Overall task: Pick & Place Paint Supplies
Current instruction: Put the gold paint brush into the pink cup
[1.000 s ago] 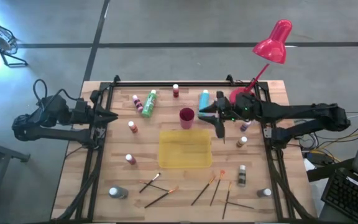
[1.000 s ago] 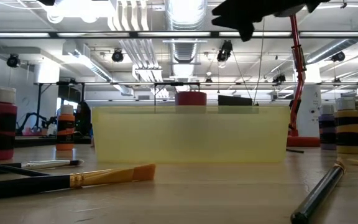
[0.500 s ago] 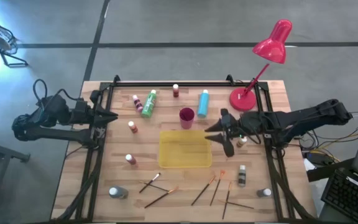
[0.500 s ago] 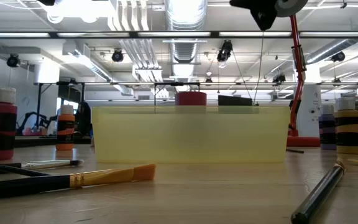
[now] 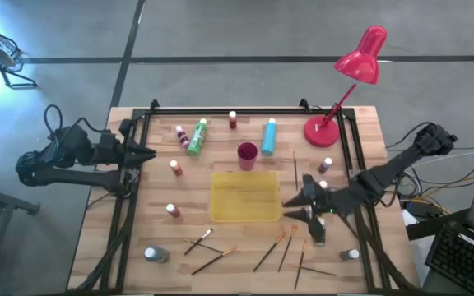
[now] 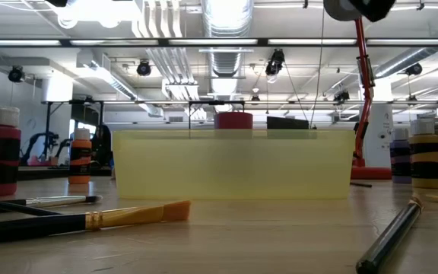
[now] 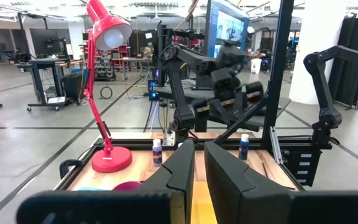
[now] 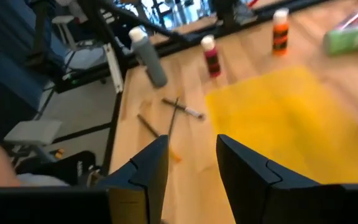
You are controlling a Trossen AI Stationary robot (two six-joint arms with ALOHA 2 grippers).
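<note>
Right wrist view motion-blurred: bottles [image 8: 211,55], brushes [image 8: 180,108] soft, labels unreadable. Low view: right arm [image 6: 358,7] cut off at top edge. Magenta cup [image 6: 234,119] mostly hidden behind yellow tray [image 6: 233,164].

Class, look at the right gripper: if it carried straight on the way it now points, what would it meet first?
Probably the yellow tray: the right gripper, jaws open and empty, aims across its near corner, with bare table just ahead. Depth is unclear, so it might touch the wood first.

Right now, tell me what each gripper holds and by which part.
Nothing. The right gripper hangs open and empty beside the yellow tray; the left gripper waits empty at the table's left edge.
</note>
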